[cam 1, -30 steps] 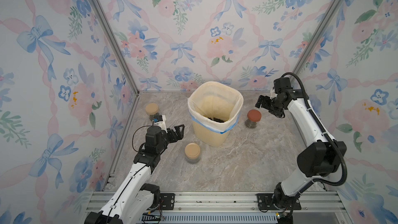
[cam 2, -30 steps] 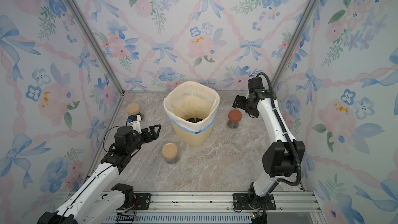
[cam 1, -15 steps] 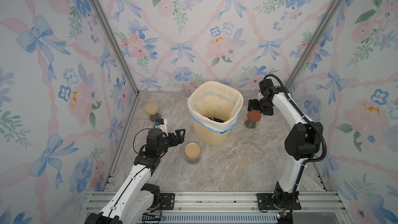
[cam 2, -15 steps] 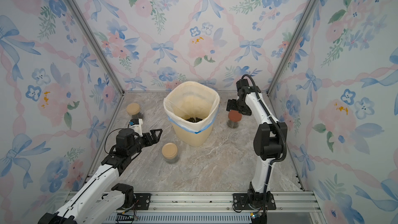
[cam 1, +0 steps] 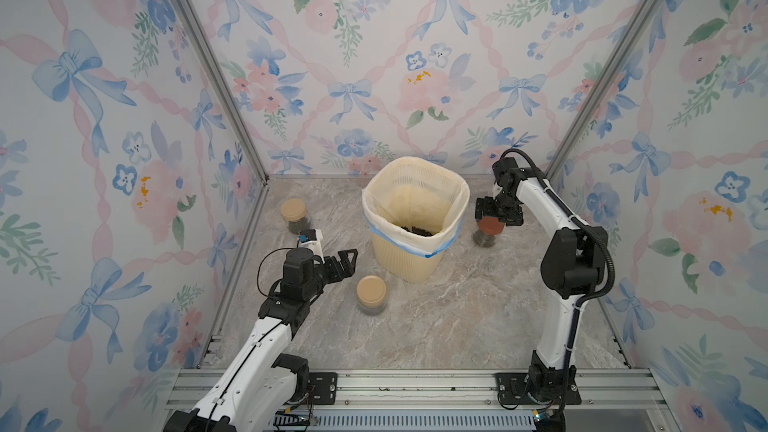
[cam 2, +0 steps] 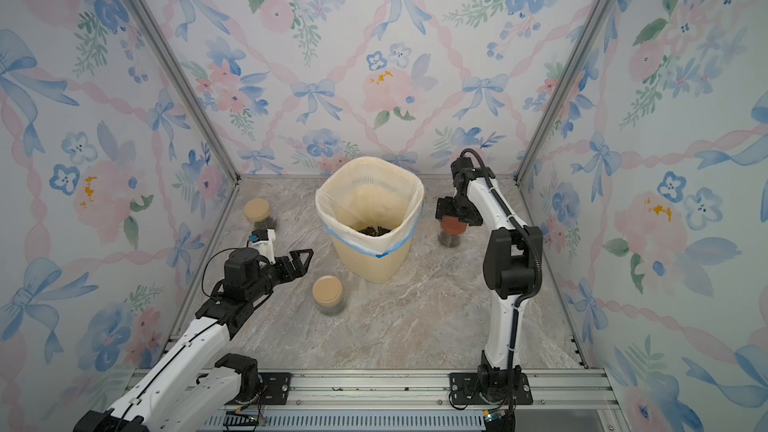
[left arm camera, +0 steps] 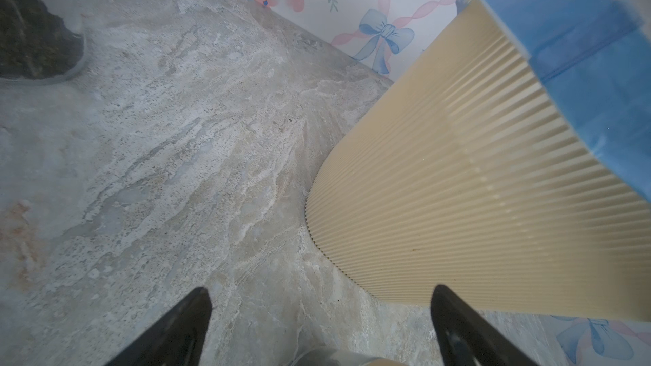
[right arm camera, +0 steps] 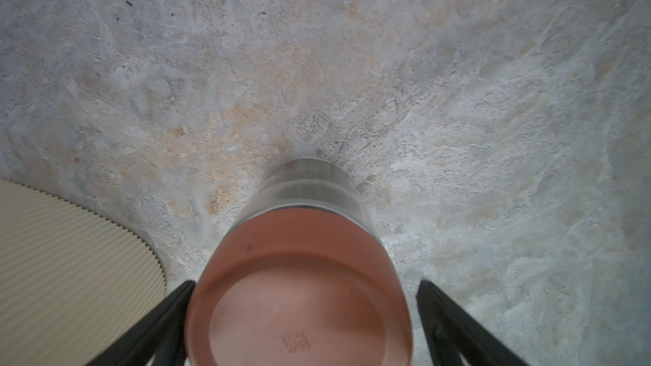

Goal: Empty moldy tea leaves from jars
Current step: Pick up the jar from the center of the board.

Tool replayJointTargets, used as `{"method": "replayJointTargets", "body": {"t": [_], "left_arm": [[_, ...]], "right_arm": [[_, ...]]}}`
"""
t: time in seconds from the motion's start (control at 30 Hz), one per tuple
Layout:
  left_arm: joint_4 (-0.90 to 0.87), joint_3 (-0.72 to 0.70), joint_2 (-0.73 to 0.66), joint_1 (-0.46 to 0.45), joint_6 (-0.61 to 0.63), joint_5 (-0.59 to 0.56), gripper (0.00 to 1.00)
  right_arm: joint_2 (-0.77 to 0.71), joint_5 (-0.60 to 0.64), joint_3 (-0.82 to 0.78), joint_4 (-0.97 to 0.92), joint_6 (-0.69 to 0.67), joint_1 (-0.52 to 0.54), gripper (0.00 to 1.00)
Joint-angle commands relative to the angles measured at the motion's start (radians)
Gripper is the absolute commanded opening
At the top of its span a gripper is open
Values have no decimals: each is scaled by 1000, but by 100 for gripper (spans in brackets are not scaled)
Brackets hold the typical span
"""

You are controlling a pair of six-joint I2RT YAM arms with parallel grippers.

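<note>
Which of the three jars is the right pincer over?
The jar with the reddish-brown lid; the open right pincer straddles that lid. Both tan-lidded jars stand untouched, one left of the bin, one in front of it.

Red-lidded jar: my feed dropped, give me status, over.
Right gripper open, astride red-lidded jar. Left gripper open, empty. Jar upright, lid on. Bin close beside, nothing between.

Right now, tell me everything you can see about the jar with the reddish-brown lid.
The red-lidded jar is small, round, clear glass, its flat reddish-brown lid on. It stands upright on the marbled tabletop beside the cream ribbed bin, not touching it. Something dark shows through the glass. The right tool hangs open over it, fingers straddling the lid, not clamped.
</note>
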Motion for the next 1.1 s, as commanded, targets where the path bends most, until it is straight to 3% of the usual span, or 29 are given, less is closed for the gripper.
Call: {"method": "replayJointTargets", "body": {"t": [0.0, 0.57, 1.07], "left_arm": [[-18, -17, -10, -7, -1, -18, 98], [-19, -18, -5, -11, 1, -34, 98], [-20, -18, -13, -12, -1, -34, 98]], "right_arm": [[36, 12, 31, -48, -17, 9, 97], [101, 8, 61, -70, -24, 10, 100], [106, -30, 43, -64, -11, 13, 85]]}}
